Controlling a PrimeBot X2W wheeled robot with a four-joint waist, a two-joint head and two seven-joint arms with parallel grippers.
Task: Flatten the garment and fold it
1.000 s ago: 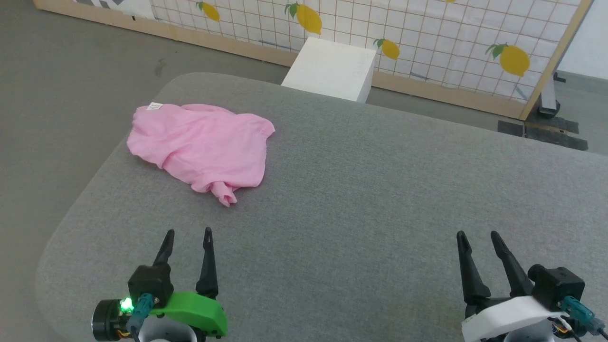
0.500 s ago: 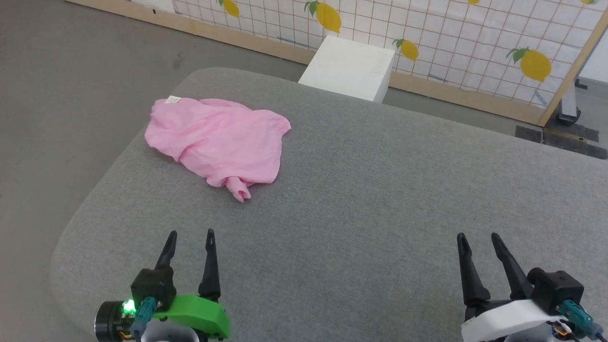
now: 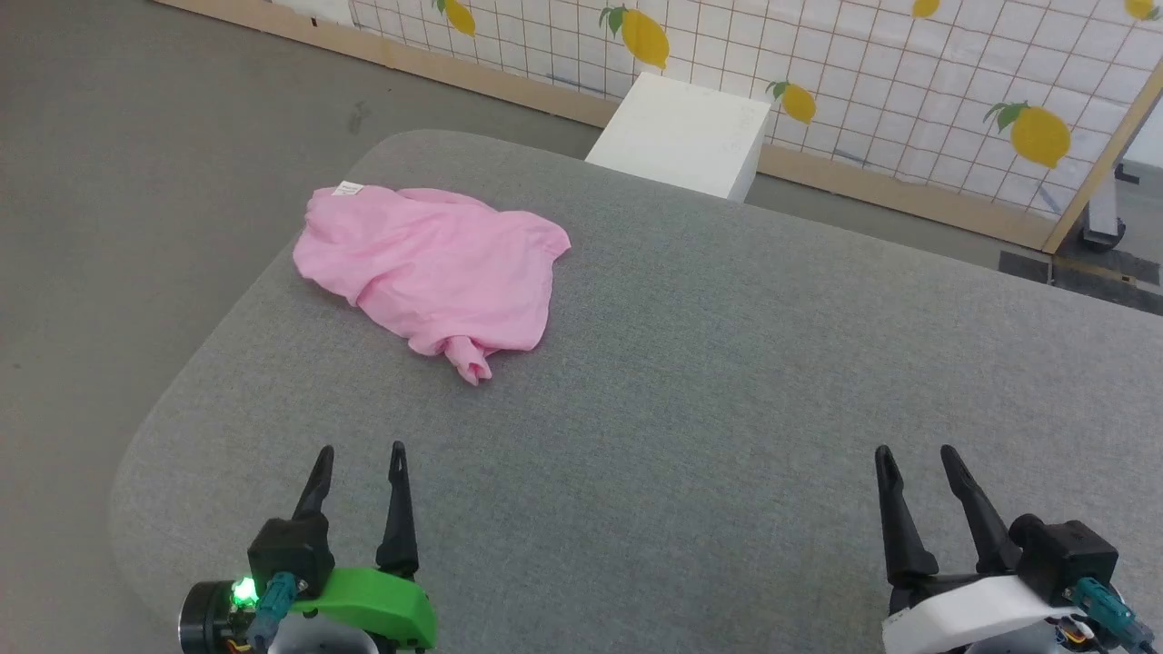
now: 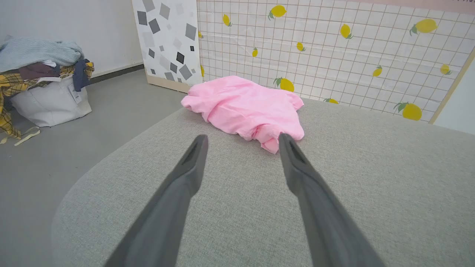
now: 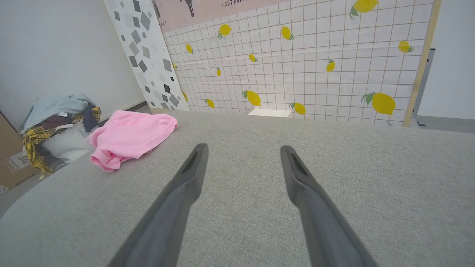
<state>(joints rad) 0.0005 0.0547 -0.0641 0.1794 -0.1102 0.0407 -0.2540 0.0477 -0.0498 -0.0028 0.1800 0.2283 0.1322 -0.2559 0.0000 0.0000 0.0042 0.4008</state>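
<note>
Nearest the robot, both claws hang well above the grey padded table (image 3: 727, 381). The left gripper (image 3: 361, 447) and the right gripper (image 3: 913, 448) each have their two dark fingers spread wide, with nothing between them. Ahead of them is a broad stretch of bare cloth top. Beyond that, the garment (image 3: 436, 268), a pair of light pink shorts, lies in a rumpled heap on the far left part of the table, close to its left edge and the rounded far corner. It is well apart from both claws, though it sits more or less straight ahead of the left one. Its near end is twisted into a little knot of fabric (image 3: 468, 356), and a small white label (image 3: 348, 189) shows at its far left corner. The reach toward it looks like the step in hand, with no flattening begun. To do it well, I'd say the left claw should go for that twisted near end and pinch only the top layer. The right arm has to cross a good way over to catch the opposite side. The shorts could then be drawn toward the table's middle, where there's room, and pulled taut between the two. Past the table stand a white box (image 3: 681, 134) and a lemon-printed grid panel (image 3: 909, 82).
</note>
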